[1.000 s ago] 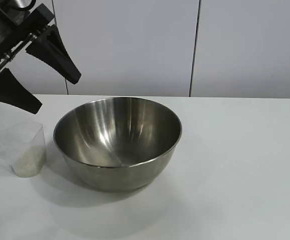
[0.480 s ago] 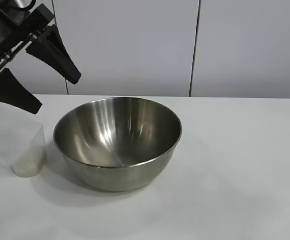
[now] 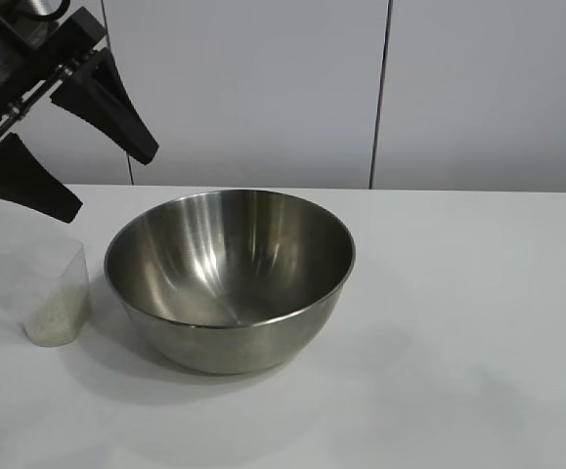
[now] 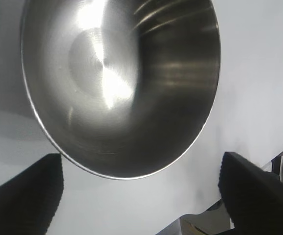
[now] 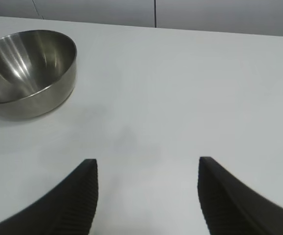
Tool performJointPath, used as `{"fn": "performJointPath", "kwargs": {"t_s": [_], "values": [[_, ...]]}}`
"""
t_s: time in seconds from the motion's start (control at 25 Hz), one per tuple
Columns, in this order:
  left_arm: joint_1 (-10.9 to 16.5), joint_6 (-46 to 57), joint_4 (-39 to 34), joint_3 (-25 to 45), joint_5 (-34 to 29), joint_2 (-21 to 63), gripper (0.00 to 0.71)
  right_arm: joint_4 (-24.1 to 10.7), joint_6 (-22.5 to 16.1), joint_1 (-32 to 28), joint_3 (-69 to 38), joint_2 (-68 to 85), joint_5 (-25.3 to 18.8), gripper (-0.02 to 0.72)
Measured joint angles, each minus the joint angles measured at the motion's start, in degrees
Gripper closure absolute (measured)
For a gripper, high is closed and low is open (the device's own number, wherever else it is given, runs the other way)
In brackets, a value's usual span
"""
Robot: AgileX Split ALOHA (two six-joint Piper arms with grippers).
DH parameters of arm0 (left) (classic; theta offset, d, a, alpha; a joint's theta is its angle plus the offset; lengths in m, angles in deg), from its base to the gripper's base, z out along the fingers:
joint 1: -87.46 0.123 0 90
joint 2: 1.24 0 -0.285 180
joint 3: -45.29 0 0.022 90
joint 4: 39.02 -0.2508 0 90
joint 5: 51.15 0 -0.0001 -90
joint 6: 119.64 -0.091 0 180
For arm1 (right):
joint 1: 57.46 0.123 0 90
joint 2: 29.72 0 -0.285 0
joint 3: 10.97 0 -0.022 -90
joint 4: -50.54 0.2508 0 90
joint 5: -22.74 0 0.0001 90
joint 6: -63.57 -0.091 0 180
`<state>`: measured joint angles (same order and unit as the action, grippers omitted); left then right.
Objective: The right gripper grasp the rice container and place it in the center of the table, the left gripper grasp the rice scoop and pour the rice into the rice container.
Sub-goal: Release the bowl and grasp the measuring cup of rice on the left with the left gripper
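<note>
The steel rice container (image 3: 229,278) stands upright on the white table (image 3: 458,322), left of the middle, with nothing inside it. The clear rice scoop (image 3: 56,293) stands just to its left, with rice (image 3: 53,324) in its bottom. My left gripper (image 3: 107,181) hangs open above the scoop, holding nothing. In the left wrist view that gripper (image 4: 141,159) looks down on the container (image 4: 121,83), and the scoop is out of view. My right gripper (image 5: 147,160) is open and empty over bare table, well away from the container (image 5: 29,73), and does not show in the exterior view.
White wall panels (image 3: 263,88) rise behind the table's far edge. The table's edge (image 4: 258,164) shows near the left gripper's finger in the left wrist view. Bare tabletop (image 5: 180,88) stretches to the right of the container.
</note>
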<state>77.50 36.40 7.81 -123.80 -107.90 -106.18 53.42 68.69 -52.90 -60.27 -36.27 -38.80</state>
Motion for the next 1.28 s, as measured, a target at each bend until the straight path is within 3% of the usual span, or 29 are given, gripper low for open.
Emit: {"fn": "performJointPath", "kwargs": {"t_s": [0.56,0.92,1.08,1.16,1.28], "values": [[0.0,-0.1,0.0,0.0,0.4,0.0,0.087,-1.6,-1.0,0.0,-0.9,0.0,-0.4,0.295],[0.0,-0.5,0.0,0.0,8.1,0.0,0.087,-1.6,-1.0,0.0,-0.9,0.0,-0.4,0.295],[0.6,-5.4,-0.3,0.0,9.7,0.2,0.087,-1.6,-1.0,0.0,-0.9,0.0,-0.3,0.295],[0.7,-8.8,-1.7,0.0,13.3,1.3,0.088,-1.6,-1.0,0.0,-0.9,0.0,-0.4,0.295],[0.7,-13.1,-2.5,1.0,23.6,5.6,0.107,-1.6,-1.0,0.0,-0.9,0.0,-0.4,0.295]]}}
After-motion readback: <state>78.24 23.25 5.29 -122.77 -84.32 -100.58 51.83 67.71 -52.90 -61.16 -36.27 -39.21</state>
